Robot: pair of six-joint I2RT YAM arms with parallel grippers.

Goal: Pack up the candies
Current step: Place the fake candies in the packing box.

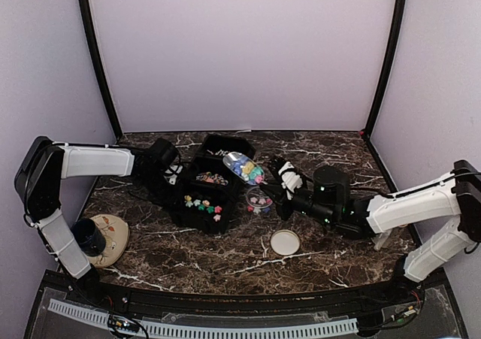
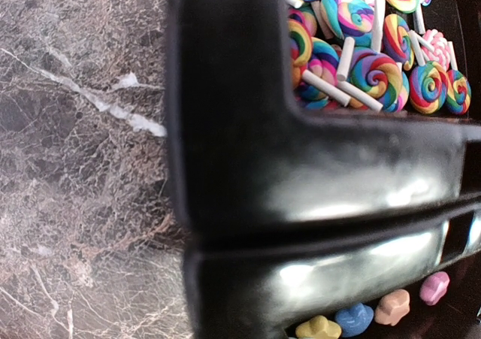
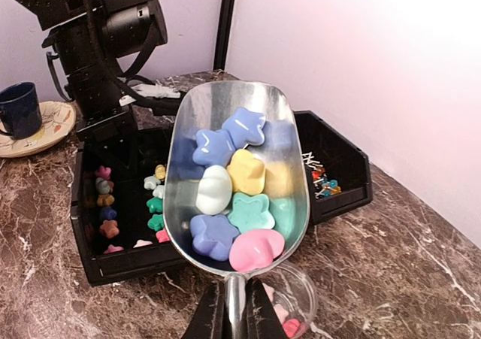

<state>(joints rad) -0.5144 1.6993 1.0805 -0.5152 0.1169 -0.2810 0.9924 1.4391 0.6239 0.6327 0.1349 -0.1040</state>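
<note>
The right hand (image 3: 234, 314) is pinched on the thin handle of a metal scoop (image 3: 225, 121), holding it off the counter (image 1: 188, 260) with its bowl roughly level. The bowl carries a heap of candies (image 3: 234, 196): blue, yellow, white and green star shapes, plus a pink one down by the handle. Right below the handle stands a clear cup (image 3: 301, 301) with a few pink pieces in the bottom. From above, the cup sits just beside the black bins (image 1: 225, 145), on their right.

The bins form a short row. The nearest one (image 1: 203, 217) holds small loose candies in mixed colours spread over its floor. Another is packed with rainbow-swirl lollipops (image 2: 376, 72) on white sticks.

The left hand (image 1: 171, 174) is at the left side of the bins, close against the black wall. Its own camera shows that wall, the counter and some of the lollipops and small candies, so I cannot tell whether it is spread or pressed together.

A round white lid (image 1: 285, 242) lies flat in front of the cup, apart from it. At the far left a dark blue mug (image 1: 89, 234) stands on a tan plate (image 1: 114, 232).
</note>
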